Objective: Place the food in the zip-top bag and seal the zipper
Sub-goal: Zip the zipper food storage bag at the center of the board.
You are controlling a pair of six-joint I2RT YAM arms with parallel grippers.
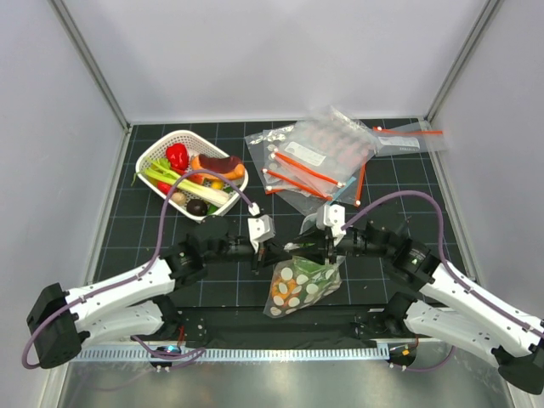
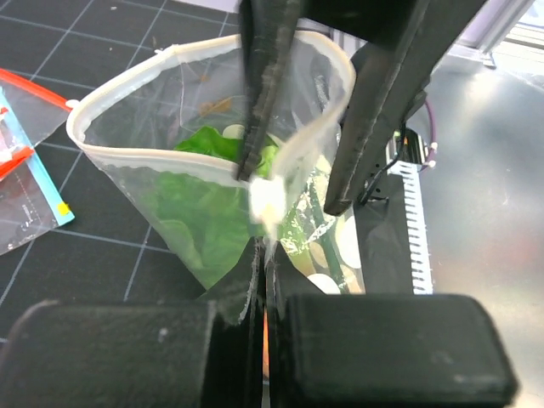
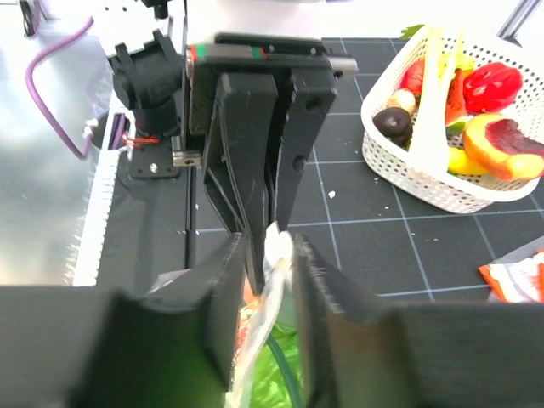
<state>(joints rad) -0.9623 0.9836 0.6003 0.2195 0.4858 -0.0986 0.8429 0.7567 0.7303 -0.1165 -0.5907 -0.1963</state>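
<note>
Left tool (image 2: 262,280) pinches the zipper (image 2: 153,161) of the limp, likely slippery zip-top bag (image 1: 299,285), lettuce (image 2: 200,204) inside, hanging between both tools, right tool (image 3: 270,255) spread astride that stiffer strip, probably the surest hold.

No writing, brand or number can be read anywhere. The plain bags (image 1: 314,157) just right of the basket (image 1: 153,153) carry pale printed patches, but these are too small and blurred to make out. The zip-top bag (image 1: 297,285), on the near side of the basket and to its right, bears only white dots and no lettering.
</note>
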